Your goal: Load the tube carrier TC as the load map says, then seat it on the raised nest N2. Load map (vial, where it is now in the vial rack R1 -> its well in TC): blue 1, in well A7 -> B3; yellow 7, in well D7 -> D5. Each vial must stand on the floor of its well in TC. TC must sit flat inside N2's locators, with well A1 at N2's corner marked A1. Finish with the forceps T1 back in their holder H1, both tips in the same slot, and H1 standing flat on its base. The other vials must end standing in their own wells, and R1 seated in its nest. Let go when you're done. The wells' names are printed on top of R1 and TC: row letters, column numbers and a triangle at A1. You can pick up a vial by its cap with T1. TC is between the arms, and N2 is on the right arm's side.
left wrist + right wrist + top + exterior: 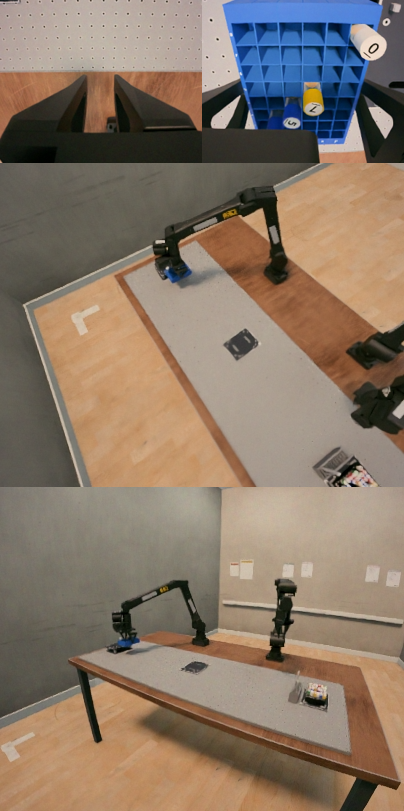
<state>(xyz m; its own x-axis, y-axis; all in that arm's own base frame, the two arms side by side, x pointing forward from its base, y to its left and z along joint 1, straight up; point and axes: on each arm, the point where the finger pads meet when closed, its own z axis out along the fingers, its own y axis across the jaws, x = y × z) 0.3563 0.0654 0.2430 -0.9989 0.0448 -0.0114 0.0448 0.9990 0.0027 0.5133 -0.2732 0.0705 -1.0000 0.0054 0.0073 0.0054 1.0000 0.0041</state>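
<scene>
My right gripper [175, 271] [128, 637] [301, 81] is shut on the blue carrier TC [176, 276] [131, 643] [301, 12], one finger on each side, and holds it up near the dark nest N2 [115, 648] [389, 60]. The gap under it is hard to judge. In the right wrist view a yellow vial marked 7 [313, 103], a blue vial [292, 118], a second blue vial [275, 120] and a white vial [370, 45] stand in its wells. My left gripper [100, 81] is partly open and empty, above the table's wooden edge.
The rack R1 [316, 693], full of coloured caps, stands at the far end of the mat. Beside it stands the grey holder H1 [331, 459] [295, 689]; its forceps cannot be made out clearly. A dark flat nest [241, 344] [195, 667] lies mid-mat with nothing on it.
</scene>
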